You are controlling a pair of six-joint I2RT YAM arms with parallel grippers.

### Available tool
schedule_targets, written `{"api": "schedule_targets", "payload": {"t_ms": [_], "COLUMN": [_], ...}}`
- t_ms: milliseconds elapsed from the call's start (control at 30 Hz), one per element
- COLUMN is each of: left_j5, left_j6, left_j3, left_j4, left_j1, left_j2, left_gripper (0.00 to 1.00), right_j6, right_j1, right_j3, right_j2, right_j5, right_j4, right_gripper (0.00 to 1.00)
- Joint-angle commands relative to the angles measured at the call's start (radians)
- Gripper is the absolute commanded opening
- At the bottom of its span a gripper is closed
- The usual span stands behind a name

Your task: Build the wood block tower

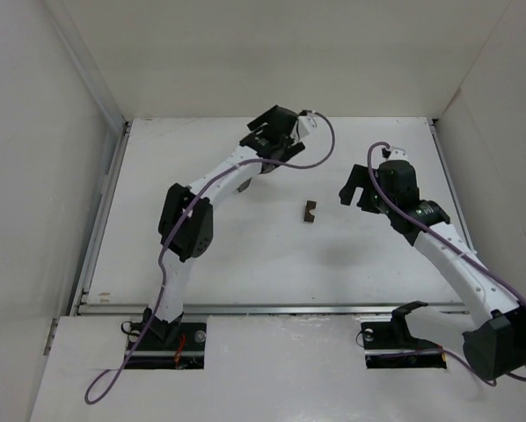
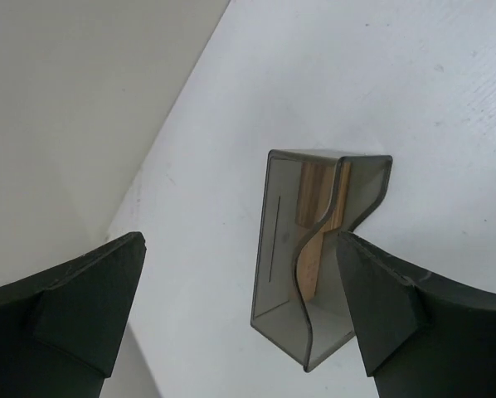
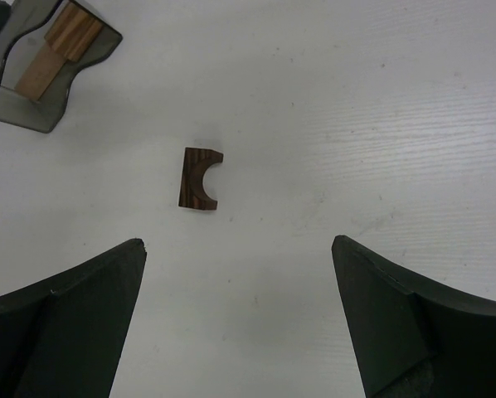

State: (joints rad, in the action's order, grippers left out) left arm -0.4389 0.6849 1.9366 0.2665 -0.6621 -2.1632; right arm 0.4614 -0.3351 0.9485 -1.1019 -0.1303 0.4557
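left wrist view: left claw (image 2: 240,245) is seen wide open, nothing held, over the grey bin (image 2: 273,265) w/ tan blocks (image 2: 316,199) inside; right claw (image 3: 237,242) is spread wide & empty above the dark notched block (image 3: 198,178), flat on the desk (image 3: 381,124) apart from the bin; prob. a tan block is to be fetched: claw should be lowered inside the bin walls & closed across the block's narrow sides; block count can't be made out; bin is mostly hidden under left arm (image 1: 193,211) in top view
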Motion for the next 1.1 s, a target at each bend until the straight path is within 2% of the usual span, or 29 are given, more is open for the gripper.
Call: {"api": "schedule_targets", "payload": {"t_ms": [0,200,433,867,1067], "left_j5": [0.339,0.573,0.667,0.623,0.623], "left_j6": [-0.146,-0.222,-0.222,-0.212,-0.203], "left_j3": [0.091,0.2,0.211,0.211,0.211], "left_j4": [0.256,0.295,0.306,0.315,0.295], "left_j1": [0.093,0.182,0.229,0.274,0.283], "left_j2": [0.045,-0.055,-0.096,-0.152,-0.17], "left_gripper": [0.99,0.99,0.99,0.95,0.88], "right_j6": [-0.021,-0.055,-0.099,-0.099,-0.118], "right_j1": [-0.007,-0.016,-0.016,-0.025,-0.035], "right_j3": [-0.004,0.019,0.053,0.082,0.102], "right_j2": [0.0,-0.055,-0.087,-0.187,-0.216], "right_j5": [0.053,0.104,0.113,0.144,0.144], "right_j4": [-0.061,-0.071,-0.041,-0.072,-0.072], "right_gripper": [1.0,1.0,1.0,1.0,1.0]}}
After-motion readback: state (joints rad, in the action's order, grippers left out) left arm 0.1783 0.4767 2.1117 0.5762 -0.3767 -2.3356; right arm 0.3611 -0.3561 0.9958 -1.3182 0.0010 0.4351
